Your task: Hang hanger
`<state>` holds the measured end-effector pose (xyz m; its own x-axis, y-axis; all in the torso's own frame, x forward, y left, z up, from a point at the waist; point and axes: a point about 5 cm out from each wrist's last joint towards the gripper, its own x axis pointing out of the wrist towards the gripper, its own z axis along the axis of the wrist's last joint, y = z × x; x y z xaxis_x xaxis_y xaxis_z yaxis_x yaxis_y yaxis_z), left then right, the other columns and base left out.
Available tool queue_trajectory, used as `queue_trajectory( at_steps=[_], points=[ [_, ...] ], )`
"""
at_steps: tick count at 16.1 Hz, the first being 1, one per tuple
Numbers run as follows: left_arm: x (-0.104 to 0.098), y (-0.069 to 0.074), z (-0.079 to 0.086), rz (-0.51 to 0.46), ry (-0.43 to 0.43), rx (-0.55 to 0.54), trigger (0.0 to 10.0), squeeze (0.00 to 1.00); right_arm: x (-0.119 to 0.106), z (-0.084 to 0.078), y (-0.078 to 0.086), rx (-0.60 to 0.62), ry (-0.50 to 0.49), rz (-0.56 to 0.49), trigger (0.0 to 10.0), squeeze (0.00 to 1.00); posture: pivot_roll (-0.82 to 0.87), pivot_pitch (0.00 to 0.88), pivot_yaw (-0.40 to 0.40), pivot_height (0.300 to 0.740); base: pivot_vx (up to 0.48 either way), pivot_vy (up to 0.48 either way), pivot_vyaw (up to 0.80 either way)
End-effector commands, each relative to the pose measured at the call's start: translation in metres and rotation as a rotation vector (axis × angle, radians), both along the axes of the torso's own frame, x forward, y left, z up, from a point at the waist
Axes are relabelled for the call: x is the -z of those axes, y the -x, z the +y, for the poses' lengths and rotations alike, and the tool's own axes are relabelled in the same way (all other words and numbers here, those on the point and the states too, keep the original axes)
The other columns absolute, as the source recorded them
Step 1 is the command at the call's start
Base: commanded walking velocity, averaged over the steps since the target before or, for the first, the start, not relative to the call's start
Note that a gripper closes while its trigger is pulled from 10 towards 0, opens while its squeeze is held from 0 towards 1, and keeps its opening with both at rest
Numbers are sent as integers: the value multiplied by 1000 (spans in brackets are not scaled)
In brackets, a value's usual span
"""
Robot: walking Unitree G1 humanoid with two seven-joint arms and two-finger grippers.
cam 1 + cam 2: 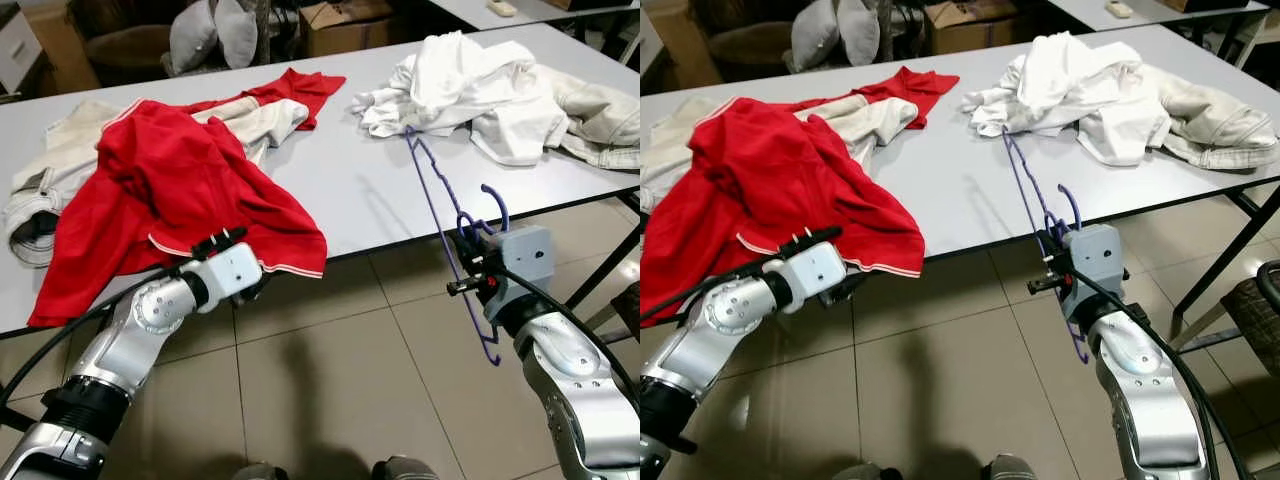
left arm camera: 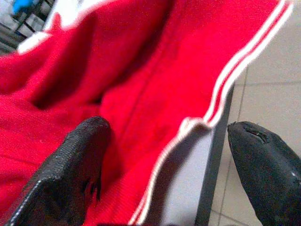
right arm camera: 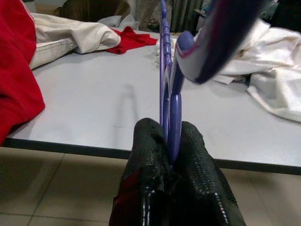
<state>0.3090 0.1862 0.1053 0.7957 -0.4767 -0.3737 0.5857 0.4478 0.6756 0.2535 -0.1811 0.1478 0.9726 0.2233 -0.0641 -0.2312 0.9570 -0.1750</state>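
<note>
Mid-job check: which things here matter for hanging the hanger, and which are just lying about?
In the job:
- hanger, purple, clamped in the right gripper
- red shirt at the table edge, with the left gripper open at its hem

Lying about:
- white clothes
- beige garment under the red shirt
- cushions
- cardboard box

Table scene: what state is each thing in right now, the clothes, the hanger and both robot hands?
Red shirt with white trim: crumpled, draped over table edge.
Purple plastic hanger: held upright in the air.
White clothes pile: heaped on grey table.
Left hand: open at shirt hem.
Right hand: shut on hanger.
</note>
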Motion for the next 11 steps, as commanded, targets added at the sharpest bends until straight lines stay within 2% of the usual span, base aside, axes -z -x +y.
queue_trajectory(
  at_steps=[1,4,5,6,7,8,11],
  points=[
    [-4,-3,4,-11,-29,11,10000,0,-1,5,-1,-24,-27,7,10000,0,-185,80,74,740,0,0,0],
    [-8,-2,6,-25,-53,49,10000,0,0,9,-2,-52,-14,26,10000,0,-179,75,63,740,0,0,0],
    [-10,-5,7,-55,-50,33,9529,0,0,11,-3,-59,-17,30,10000,0,-180,73,63,740,0,0,0],
    [-11,-7,7,-71,-48,25,7647,0,-1,12,-3,-68,-8,16,10000,0,-180,73,63,740,0,0,0],
    [-13,-9,7,-89,-34,16,1647,0,-4,15,-3,-94,-5,-18,10000,0,-180,74,66,740,0,0,0],
    [-14,-9,6,-87,-24,23,0,0,-4,17,-1,-108,8,-23,10000,0,-180,74,66,740,0,0,0],
    [-16,-9,6,-91,-21,38,0,0,-4,18,0,-118,4,-22,10000,0,-180,74,67,740,0,0,0]
  ],
)
